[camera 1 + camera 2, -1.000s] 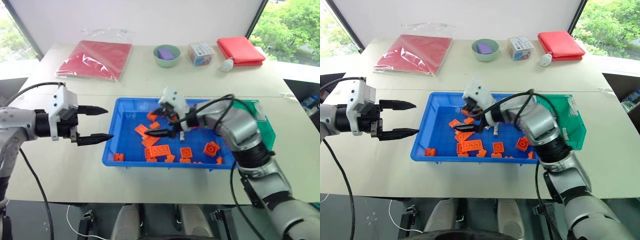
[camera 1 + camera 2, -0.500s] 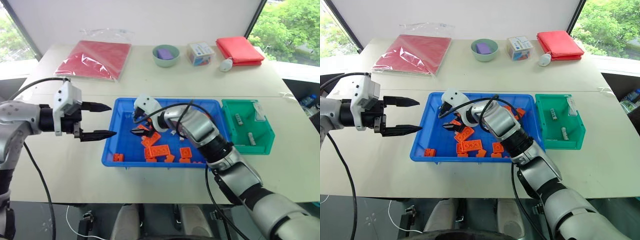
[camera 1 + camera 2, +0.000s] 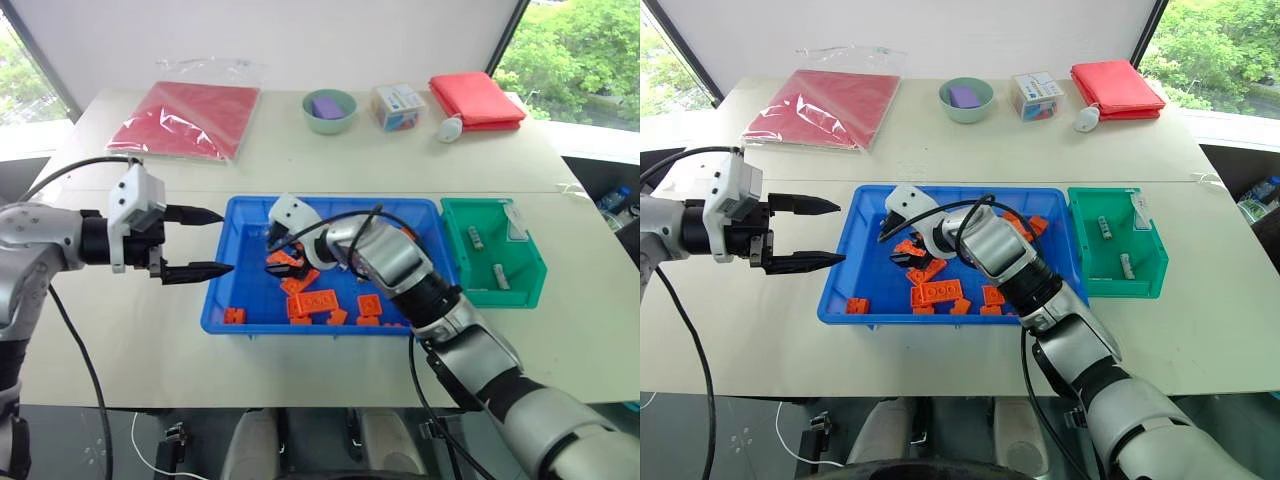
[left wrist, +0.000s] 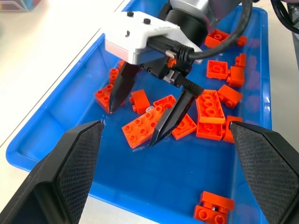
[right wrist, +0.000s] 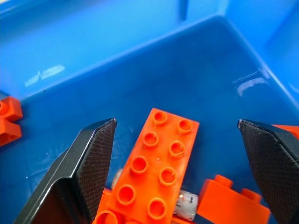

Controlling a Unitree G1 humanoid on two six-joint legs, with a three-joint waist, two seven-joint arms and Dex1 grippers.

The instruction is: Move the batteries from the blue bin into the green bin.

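Right gripper point(image 4: 135, 122): we see its two black fingers spread wide inside the blue bin point(image 3: 225, 296), tips down among orange bricks, clamped on nothing.
What lies between its fingers: a long eight-stud orange brick point(image 5: 156, 174), with a small silver-grey battery point(image 5: 188, 203) peeking out from under the brick's end.
In the way: that brick covers most of the battery; a smaller orange brick point(image 5: 231, 202) lies just beside it.
Left gripper point(image 3: 205, 243): we see it hanging outside the blue bin's left rim, above the table point(image 3: 300, 160), fingers apart and empty.
Blue bin contents: a loose scatter of orange bricks, mostly in the middle and toward the near wall; we cannot count them surely.
Green bin point(image 3: 1080, 252): stands just right of the blue bin; we count two batteries point(image 3: 1104, 227) in it.
Far side of the table: a red sheet in a clear bag point(image 3: 190, 118), a pale green bowl point(image 3: 330, 110) holding something purple, a small clear box point(image 3: 398, 106), a folded red cloth point(image 3: 477, 100).
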